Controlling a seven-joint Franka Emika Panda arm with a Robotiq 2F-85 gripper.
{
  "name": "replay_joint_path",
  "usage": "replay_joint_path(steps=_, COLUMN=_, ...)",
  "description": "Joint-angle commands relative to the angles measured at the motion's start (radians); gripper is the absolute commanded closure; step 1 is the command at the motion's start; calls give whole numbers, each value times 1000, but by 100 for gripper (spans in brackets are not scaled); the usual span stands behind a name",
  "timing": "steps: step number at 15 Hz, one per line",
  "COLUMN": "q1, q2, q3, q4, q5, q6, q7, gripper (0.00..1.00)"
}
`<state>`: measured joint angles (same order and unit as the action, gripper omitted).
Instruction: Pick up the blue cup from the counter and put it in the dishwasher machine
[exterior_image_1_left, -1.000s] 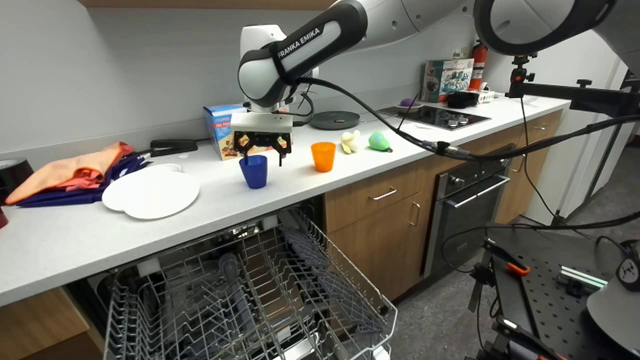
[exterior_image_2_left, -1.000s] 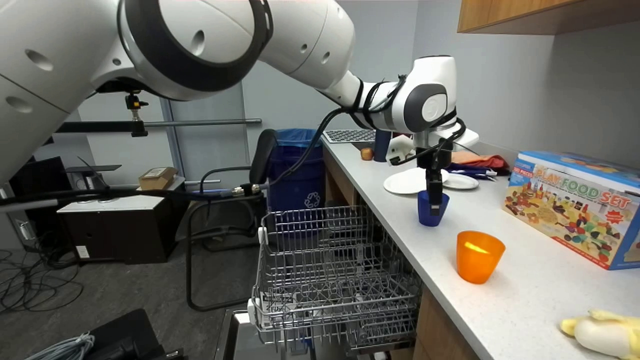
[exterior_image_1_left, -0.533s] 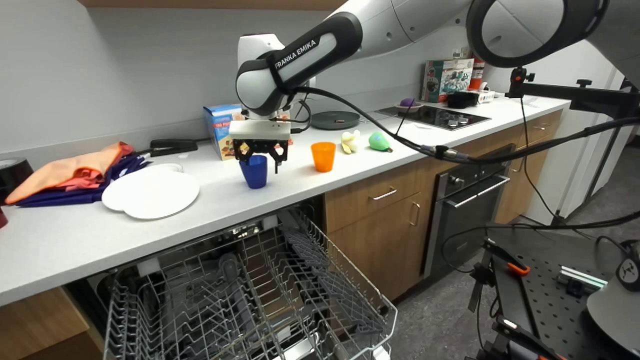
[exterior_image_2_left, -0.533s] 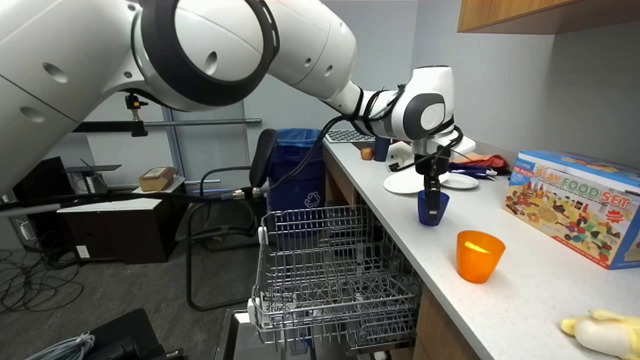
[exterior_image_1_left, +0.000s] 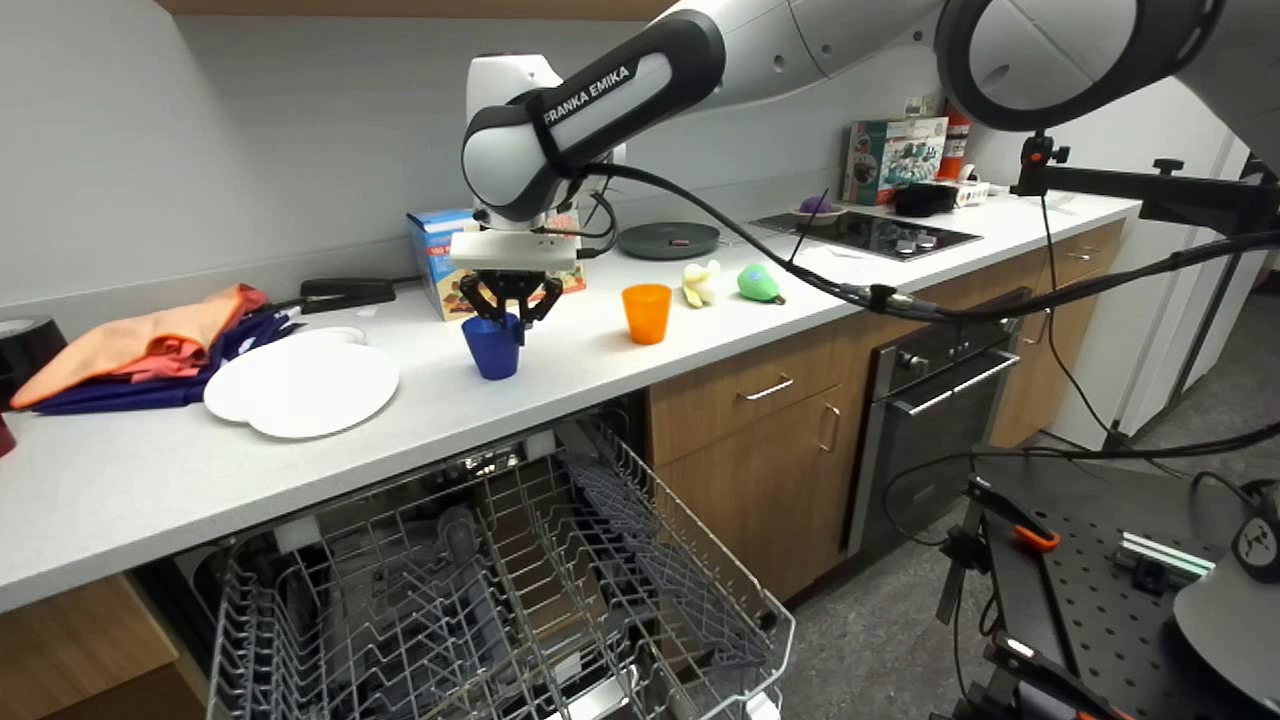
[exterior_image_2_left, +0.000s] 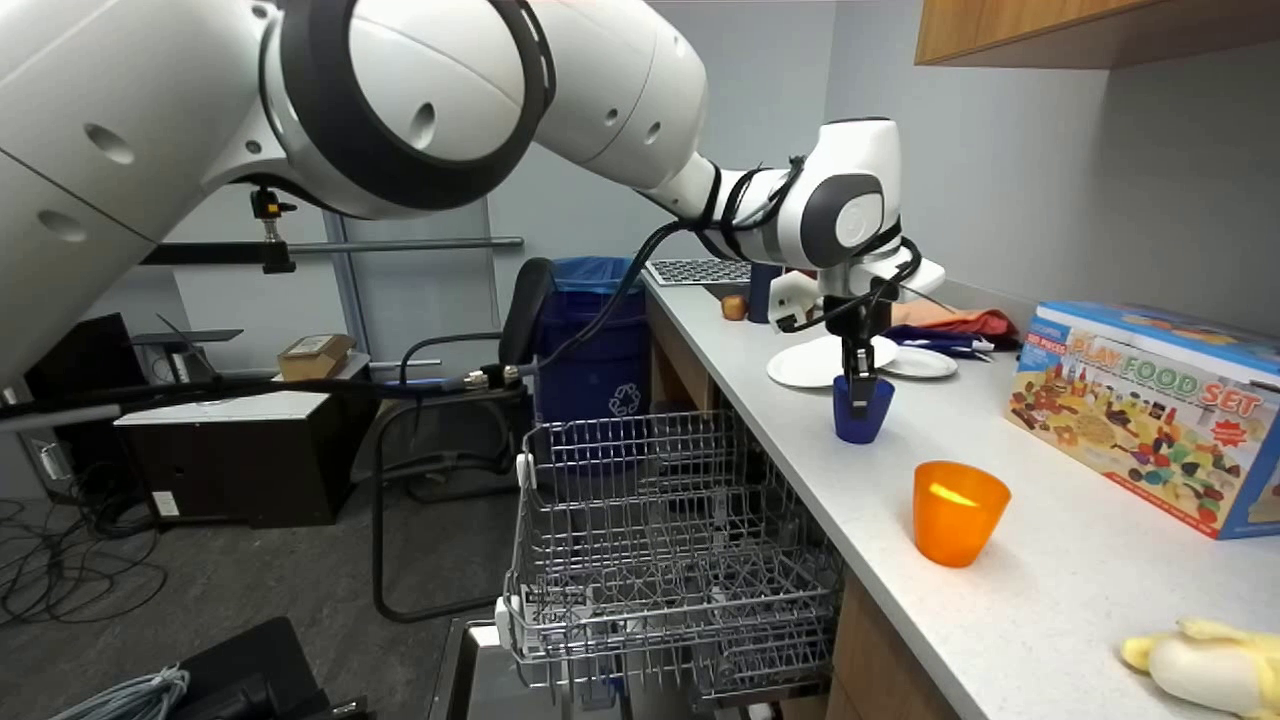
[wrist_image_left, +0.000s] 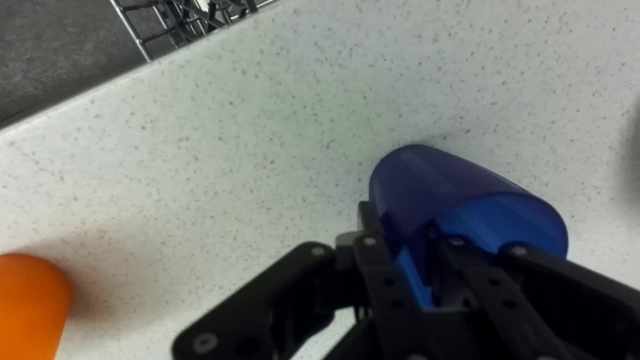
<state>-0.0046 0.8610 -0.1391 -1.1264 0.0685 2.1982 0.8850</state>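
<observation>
Two fingers, one in, one out: gripper pinches the blue cup by its wall! Orange cup stands apart on the counter.

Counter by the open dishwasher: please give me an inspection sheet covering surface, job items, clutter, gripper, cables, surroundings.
Surface: white counter, speckled, items spread along it.
Job items: blue cup, apparently resting on the counter; dishwasher open, wire rack pulled out.
Clutter: orange cup, plates, cloths, toy food box.
Gripper: looks closed on the blue cup's wall, one finger inside, one outside.
Cables: black cable sags from the arm.
Surroundings: oven under the counter; blue bin beyond the rack.
</observation>
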Motion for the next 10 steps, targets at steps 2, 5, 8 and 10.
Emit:
replay_joint_path(steps=2, q1=-4, q2=-23, q3=24, q4=-8, q5=-4, q6=-35, q7=-99, gripper=100)
replay_joint_path(steps=5, q1=1, q2=-53, q3=46, q4=-38, q5=-1, q6=-43, q7=-191, gripper=99)
replay_joint_path(steps=8, q1=11, q2=-93, q3=79, q4=-79, q5=10, q6=-48, q7=-299, gripper=99)
replay_joint_path(steps=10, q1=21, q2=-125, q3=104, q4=-113, q5=20, q6=-48, q7=-368, gripper=99)
